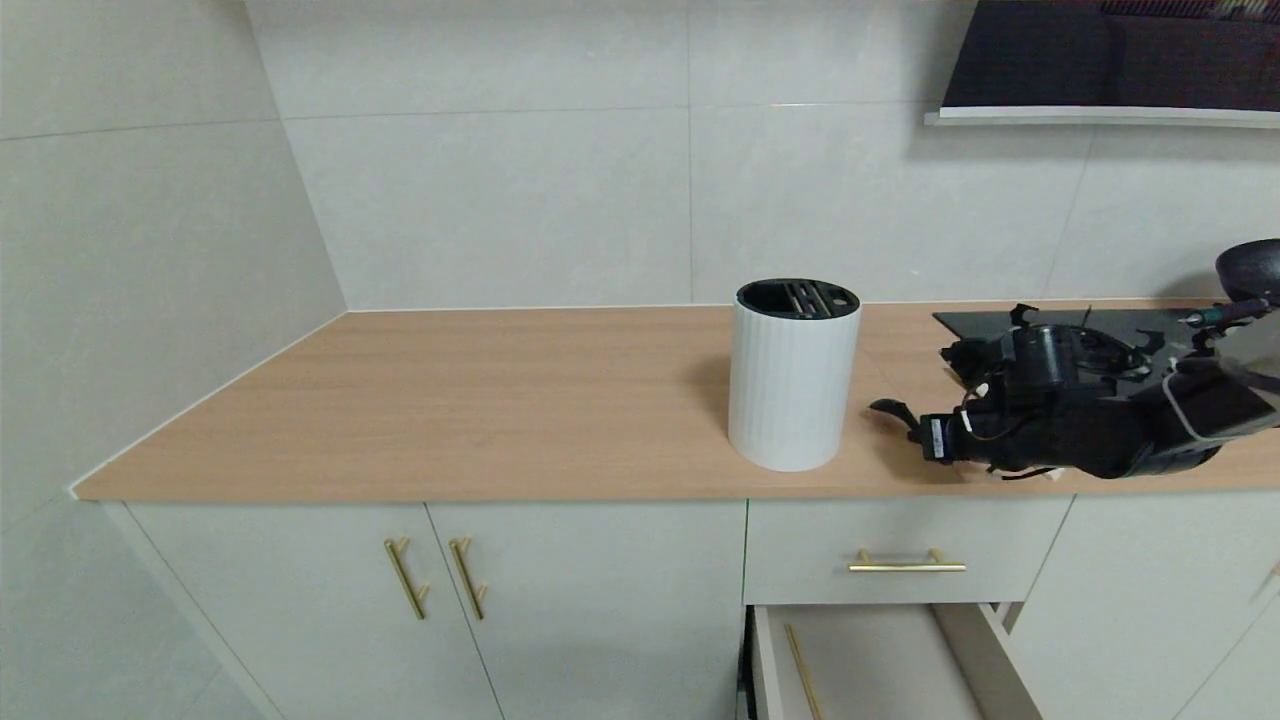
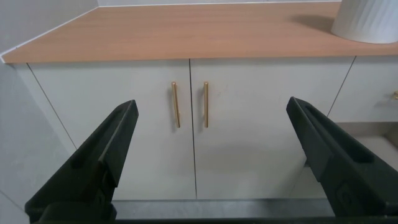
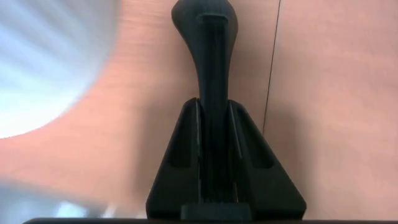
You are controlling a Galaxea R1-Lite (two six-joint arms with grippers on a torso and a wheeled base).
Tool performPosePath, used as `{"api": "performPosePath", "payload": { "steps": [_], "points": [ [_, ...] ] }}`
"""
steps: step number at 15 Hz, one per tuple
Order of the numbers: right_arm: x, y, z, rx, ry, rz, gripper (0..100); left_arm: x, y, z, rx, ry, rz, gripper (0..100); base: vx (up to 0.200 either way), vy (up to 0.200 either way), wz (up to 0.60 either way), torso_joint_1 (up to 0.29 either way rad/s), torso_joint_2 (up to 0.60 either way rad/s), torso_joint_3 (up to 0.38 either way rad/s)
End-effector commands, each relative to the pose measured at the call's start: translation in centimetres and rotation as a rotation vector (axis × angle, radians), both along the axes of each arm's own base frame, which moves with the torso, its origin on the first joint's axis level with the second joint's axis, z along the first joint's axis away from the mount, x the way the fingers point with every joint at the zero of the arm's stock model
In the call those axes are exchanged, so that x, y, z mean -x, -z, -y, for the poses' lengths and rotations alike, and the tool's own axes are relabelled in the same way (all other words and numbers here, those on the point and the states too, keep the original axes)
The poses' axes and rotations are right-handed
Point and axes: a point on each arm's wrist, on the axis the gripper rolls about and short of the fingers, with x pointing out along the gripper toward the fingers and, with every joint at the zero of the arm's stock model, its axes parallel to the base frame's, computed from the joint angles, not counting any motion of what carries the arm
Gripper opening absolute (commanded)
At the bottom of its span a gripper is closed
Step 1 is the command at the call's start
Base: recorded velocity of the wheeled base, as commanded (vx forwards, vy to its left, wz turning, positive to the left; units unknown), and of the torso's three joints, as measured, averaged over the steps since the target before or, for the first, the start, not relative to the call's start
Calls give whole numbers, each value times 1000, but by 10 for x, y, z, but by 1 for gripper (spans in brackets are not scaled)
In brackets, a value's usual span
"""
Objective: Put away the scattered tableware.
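Pulled-out drawer (image 1: 870,650) lowest in head view, front cut off by the frame edge; thin gold bar (image 1: 800,665) along its left inside, can't say whether handle or utensil. Closed drawer (image 1: 905,550) with gold handle right above it. Facing the double cabinet doors (image 2: 189,143) below the counter (image 1: 450,400): left gripper (image 2: 211,107), fingers (image 2: 102,155) spread wide, nothing between them. Lying low over the counter just right of the white utensil holder (image 1: 795,400): right gripper (image 1: 900,412), fingers (image 3: 205,93) nearly closed, a dark object pinched between them; can't tell whether it touches the wood. Holder upright near the counter's front edge, black slotted top, thin metal strips in the slots too small to identify. Only a blurred white patch of it (image 3: 43,62) beside the right fingers, and only its base (image 2: 367,22) from the left wrist, rest cut off. Black cooktop (image 1: 980,322) behind the right arm, partly hidden; dark pan (image 1: 1250,265) cropped at the right edge.
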Motion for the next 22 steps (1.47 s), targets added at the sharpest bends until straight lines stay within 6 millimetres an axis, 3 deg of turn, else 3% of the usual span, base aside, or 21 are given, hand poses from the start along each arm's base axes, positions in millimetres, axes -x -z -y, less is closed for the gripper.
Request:
{"api": "performPosePath", "payload": {
  "steps": [1, 5, 7, 8, 9, 14, 22],
  "points": [
    [63, -57, -5, -38, 1, -24, 0, 0, 0, 0, 0, 0, -1, 100, 0, 0, 0, 0, 0, 0],
    [160, -68, -9, -18, -58, -117, 0, 0, 0, 0, 0, 0, -1, 100, 0, 0, 0, 0, 0, 0],
    [186, -67, -8, -7, -65, -116, 0, 0, 0, 0, 0, 0, -1, 100, 0, 0, 0, 0, 0, 0],
    [186, -67, -8, -7, -65, -116, 0, 0, 0, 0, 0, 0, -1, 100, 0, 0, 0, 0, 0, 0],
    [200, -57, -6, 1, -70, -148, 0, 0, 0, 0, 0, -1, -1, 100, 0, 0, 0, 0, 0, 0],
    [202, -48, -6, 10, -74, -183, 0, 0, 0, 0, 0, 0, -1, 100, 0, 0, 0, -16, 37, 23],
    [194, -35, -8, 23, -75, -242, 0, 0, 0, 0, 0, -1, -1, 100, 0, 0, 0, -194, 458, 261]
  ]
}}
